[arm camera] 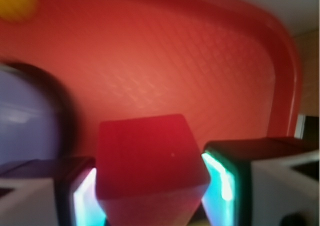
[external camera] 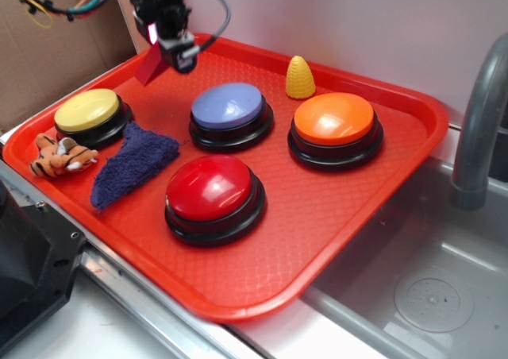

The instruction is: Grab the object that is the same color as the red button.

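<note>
The small red wedge block (external camera: 149, 69) hangs above the tray's far left corner, clamped in my gripper (external camera: 163, 51). In the wrist view the red wedge block (arm camera: 147, 161) fills the space between the two glowing fingers (arm camera: 222, 181), which press on its sides, so my gripper (arm camera: 152, 193) is shut on it. The big glossy red button (external camera: 210, 188) on its black base sits near the tray's front, well away from the gripper.
The red tray (external camera: 381, 216) also carries a yellow button (external camera: 87, 110), a purple button (external camera: 228, 107), an orange button (external camera: 333, 121), a yellow corn cone (external camera: 299, 77), a blue cloth (external camera: 131, 164) and a toy tiger (external camera: 59, 156). A sink and faucet (external camera: 476, 121) lie to the right.
</note>
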### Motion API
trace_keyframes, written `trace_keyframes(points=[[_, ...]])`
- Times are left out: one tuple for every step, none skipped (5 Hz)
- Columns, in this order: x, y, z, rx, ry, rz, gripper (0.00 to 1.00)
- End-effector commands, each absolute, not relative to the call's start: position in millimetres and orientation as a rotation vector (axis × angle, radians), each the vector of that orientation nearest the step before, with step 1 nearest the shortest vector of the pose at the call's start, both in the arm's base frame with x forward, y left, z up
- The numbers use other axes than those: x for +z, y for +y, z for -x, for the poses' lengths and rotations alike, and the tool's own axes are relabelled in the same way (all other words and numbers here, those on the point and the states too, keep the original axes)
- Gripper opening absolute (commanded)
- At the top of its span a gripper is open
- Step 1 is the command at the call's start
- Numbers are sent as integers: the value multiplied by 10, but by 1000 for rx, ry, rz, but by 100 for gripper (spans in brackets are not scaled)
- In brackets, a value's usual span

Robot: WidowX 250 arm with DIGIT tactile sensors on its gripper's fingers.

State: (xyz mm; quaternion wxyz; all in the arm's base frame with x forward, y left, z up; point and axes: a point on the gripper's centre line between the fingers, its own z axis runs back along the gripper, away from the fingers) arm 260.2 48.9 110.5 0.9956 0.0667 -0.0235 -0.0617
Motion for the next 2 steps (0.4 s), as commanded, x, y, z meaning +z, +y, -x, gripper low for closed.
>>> trace_keyframes(points=[[2259, 67, -2497, 79, -158, -23, 0], [2319, 29, -2455, 128, -175, -39, 0]])
